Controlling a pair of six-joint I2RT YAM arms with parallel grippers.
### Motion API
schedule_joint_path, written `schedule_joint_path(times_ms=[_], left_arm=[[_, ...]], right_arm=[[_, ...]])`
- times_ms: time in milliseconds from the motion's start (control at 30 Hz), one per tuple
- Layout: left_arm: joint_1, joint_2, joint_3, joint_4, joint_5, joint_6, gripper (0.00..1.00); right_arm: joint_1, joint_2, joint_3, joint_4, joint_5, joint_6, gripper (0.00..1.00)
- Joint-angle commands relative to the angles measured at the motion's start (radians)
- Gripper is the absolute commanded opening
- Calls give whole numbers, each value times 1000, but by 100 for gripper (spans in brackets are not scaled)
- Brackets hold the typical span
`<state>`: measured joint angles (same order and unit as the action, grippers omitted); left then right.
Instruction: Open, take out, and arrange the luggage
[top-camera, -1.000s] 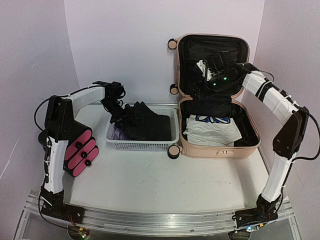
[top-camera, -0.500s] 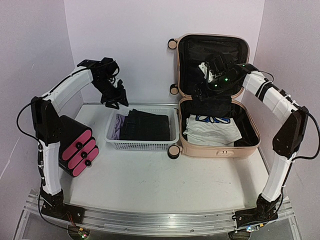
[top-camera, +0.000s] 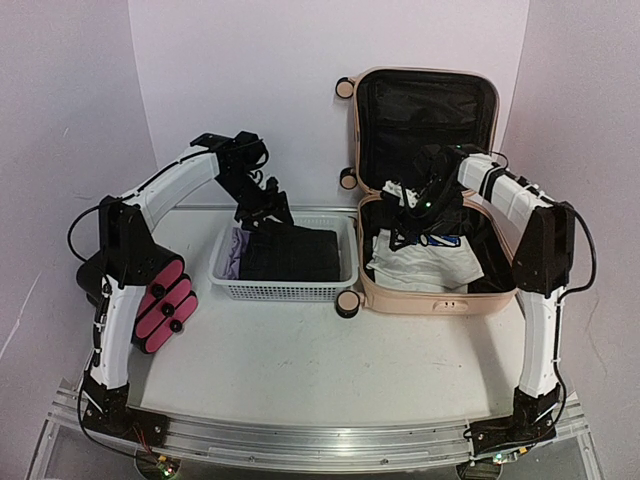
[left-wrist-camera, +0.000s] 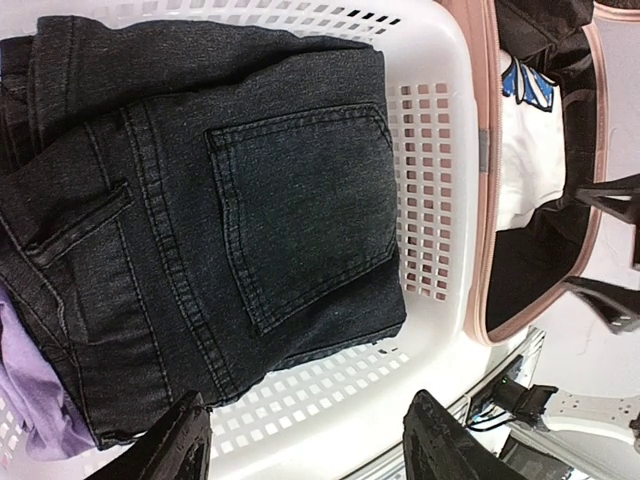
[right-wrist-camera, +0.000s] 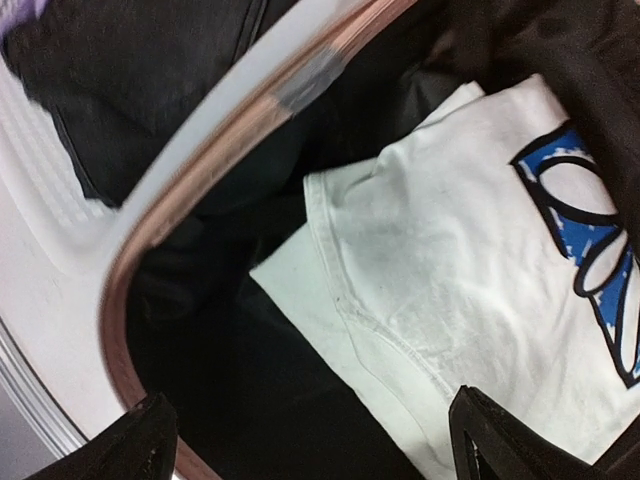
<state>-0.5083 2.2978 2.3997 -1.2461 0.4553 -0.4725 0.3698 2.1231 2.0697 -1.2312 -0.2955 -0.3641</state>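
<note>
Got luggage (top-camera: 440, 303) open and jeans (top-camera: 290, 255) in basket (top-camera: 280, 291) at its 9 o'clock, still gotta pull tee (top-camera: 420, 264), with left claw (left-wrist-camera: 312, 440) and right claw (right-wrist-camera: 320, 432) spread empty.

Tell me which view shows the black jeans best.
Left wrist: the black jeans fill the frame, pocket and seams sharp. Top external shows them small in the basket; right wrist only a dark edge.

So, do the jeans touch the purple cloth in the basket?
Touching. The left wrist view shows it: the jeans lie on top of the purple cloth, whose edge sticks out from under them inside the basket.
</note>
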Motion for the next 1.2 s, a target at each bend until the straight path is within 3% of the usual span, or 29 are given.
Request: schedule_joint_path(times_ms=[0,167,233,600,900,1167], left_arm=[[8,-114,-35,15,21,-18,67],[35,-156,-110,11,40,-31,67],[51,-167,-133,3,48,-37,67],[102,-120,-74,-55,75,-46,67],[112,-111,-51,-63,67,-55,67],[117,-105,-39,-66,72,-62,67]], right_arm=[[40,41,44,-83,77,-303,91],[58,98,43,-84,116,-410,71],[71,119,42,-81,124,-437,70],[104,153,-116,134,168,-490,92],[104,146,-257,399,243,-448,91],[104,186,-282,468,326,-453,87]])
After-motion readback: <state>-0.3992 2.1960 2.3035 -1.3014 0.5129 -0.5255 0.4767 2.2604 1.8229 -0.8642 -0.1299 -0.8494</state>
